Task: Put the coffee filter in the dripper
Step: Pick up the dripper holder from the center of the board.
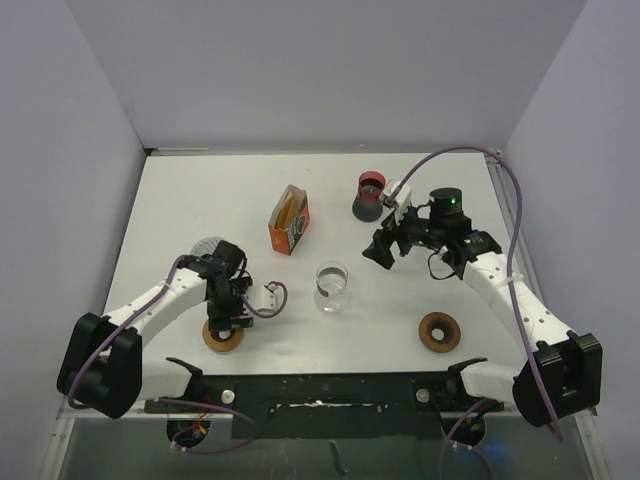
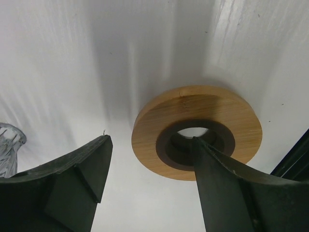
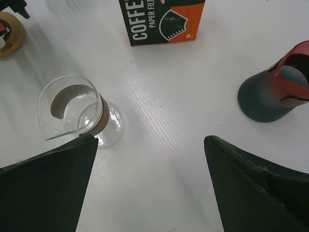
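A dark green and orange cardboard box (image 3: 161,21) carries white capital lettering, cut off at the right wrist view's top edge: "COFFE" in large letters, with "PAPER FIL" smaller beside it. In the overhead view its print is too small to read.

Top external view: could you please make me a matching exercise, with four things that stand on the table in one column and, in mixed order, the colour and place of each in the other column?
Things
1. filter box
2. glass carafe
3. coloured carafe
4. right wooden ring

Colour and place
A. red above, dark below, at the far side
B. brown, at the near right
C. orange and dark, just left of the coloured carafe
D. clear, in the middle

Pairs: 1-C, 2-D, 3-A, 4-B
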`<state>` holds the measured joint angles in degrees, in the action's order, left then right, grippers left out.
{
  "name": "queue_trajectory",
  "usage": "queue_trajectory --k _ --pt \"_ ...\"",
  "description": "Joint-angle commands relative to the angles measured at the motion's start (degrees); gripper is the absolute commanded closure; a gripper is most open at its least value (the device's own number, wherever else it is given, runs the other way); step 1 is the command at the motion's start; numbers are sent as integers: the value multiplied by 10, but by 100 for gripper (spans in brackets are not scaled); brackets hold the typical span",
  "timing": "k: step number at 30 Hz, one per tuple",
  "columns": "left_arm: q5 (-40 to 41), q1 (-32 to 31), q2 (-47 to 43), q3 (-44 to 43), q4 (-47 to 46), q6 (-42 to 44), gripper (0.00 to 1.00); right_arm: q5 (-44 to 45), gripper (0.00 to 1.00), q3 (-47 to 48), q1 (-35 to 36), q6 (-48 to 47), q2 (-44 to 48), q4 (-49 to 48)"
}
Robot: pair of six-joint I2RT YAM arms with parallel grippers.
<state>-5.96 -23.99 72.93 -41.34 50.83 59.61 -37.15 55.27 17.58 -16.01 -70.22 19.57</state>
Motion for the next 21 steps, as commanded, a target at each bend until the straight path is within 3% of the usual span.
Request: queue_trajectory --k 1,7,21 --pt "-4 -4 21 2 -42 28 35 -30 2 -3 -17 9 24 -32" --pt "-16 -4 39 17 -67 25 40 -35 2 -6 -29 10 27 -35" --pt "-49 -4 1 5 -43 -8 74 -23 2 -9 -53 9 15 -38"
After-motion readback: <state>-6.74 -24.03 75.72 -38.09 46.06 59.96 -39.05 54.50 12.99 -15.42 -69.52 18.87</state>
